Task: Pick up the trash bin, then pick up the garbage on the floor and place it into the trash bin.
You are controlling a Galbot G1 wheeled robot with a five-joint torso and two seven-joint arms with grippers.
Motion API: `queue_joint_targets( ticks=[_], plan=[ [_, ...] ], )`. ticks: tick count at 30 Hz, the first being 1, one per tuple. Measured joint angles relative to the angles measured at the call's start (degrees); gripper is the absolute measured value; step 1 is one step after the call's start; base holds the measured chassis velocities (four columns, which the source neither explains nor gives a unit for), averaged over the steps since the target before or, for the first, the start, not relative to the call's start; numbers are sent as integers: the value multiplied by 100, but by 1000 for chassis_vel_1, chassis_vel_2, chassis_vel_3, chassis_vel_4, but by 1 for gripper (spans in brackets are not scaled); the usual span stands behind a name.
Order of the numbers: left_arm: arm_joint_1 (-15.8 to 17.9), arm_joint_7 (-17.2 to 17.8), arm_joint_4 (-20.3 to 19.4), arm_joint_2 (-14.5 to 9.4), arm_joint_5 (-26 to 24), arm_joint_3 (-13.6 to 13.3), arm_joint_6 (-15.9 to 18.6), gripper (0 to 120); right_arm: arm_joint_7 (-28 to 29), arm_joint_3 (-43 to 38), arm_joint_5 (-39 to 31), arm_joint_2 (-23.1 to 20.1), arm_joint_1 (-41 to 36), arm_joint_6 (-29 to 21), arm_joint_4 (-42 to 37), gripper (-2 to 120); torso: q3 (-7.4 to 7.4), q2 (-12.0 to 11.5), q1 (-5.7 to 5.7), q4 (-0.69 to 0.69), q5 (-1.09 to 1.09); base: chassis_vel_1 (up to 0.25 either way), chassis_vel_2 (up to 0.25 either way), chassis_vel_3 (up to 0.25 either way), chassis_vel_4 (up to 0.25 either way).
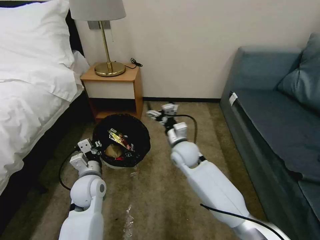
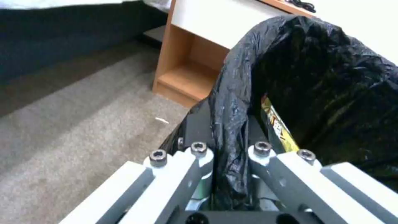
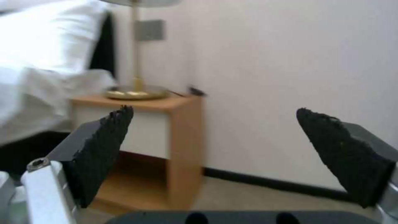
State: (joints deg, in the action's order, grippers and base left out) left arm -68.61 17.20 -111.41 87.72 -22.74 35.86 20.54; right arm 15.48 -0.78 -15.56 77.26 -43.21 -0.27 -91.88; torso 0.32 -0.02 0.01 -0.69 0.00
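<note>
The trash bin [image 1: 133,146] with its black liner hangs just above the carpet in front of the nightstand. My left gripper [image 1: 97,146] is shut on the bin's near left rim; in the left wrist view the liner [image 2: 232,102] is pinched between the left gripper's [image 2: 226,127] two fingers. Garbage lies inside the bin: a yellow-green and red wrapper [image 1: 120,139] [image 2: 278,126] and a crumpled brown paper bag [image 1: 114,152]. My right gripper [image 1: 161,112] [image 3: 215,140] hovers open and empty just right of the bin, its black pads [image 3: 105,146] wide apart.
A wooden nightstand [image 1: 115,87] [image 3: 182,130] with a brass lamp [image 1: 109,68] stands behind the bin. The bed [image 1: 30,100] runs along the left, a blue sofa [image 1: 276,126] along the right. A clear crinkled plastic scrap [image 1: 128,220] and a small bit [image 1: 133,174] lie on the carpet.
</note>
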Motion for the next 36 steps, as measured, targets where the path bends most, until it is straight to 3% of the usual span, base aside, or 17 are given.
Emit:
queue_joint_targets(
  ticks=[4,7,13,14,16,18,20,22,28,29,31,36],
  plan=[
    [128,28,229,-87,-243,143,8,4,-245,-1029,255,-70,-968,62,-438,100,0,0,0,-1,2,0,0,0,0],
    [171,11,336,-147,-299,173,2,4,-295,-1361,267,-128,-1318,70,-693,100,-1,0,0,-1,-1,0,0,0,0],
    [365,-240,782,-327,-416,239,-42,4,-393,-1937,527,-68,-2057,222,-971,100,0,0,0,-1,0,0,0,0,0],
    [472,-393,1033,-419,-552,214,-76,4,-418,-2098,647,16,-2266,292,-1017,100,0,0,0,1,0,0,0,0,0],
    [527,-420,1134,-443,-606,203,-82,4,-426,-2139,676,40,-2321,307,-1040,100,-1,0,0,0,-1,0,0,0,0],
    [803,-429,1616,-461,-797,227,-196,4,-441,-2262,747,107,-2484,355,-1107,100,0,0,0,-1,-2,0,0,0,0],
    [889,-420,1761,-454,-841,261,-236,4,-444,-2298,763,118,-2526,367,-1123,100,0,0,0,-1,-1,0,0,0,0],
    [1237,-415,2347,-430,-914,497,-446,4,-471,-2356,797,125,-2630,407,-1149,100,0,0,0,-2,-1,0,0,0,0],
    [1369,-410,2771,-494,-1153,747,-562,4,-525,-2185,794,138,-2544,447,-1072,100,0,0,0,0,-1,0,0,0,0],
    [1391,-392,2929,-517,-1262,816,-622,4,-552,-2063,791,165,-2443,467,-981,100,0,0,0,5,0,0,0,0,0],
    [1411,-385,2984,-517,-1283,817,-640,4,-558,-2051,791,176,-2423,472,-961,100,0,0,0,5,1,0,0,0,0],
    [1634,-384,3543,-473,-1390,754,-838,4,-564,-2070,818,215,-2353,520,-873,100,-1,0,0,-1,3,0,0,0,0]
  ],
)
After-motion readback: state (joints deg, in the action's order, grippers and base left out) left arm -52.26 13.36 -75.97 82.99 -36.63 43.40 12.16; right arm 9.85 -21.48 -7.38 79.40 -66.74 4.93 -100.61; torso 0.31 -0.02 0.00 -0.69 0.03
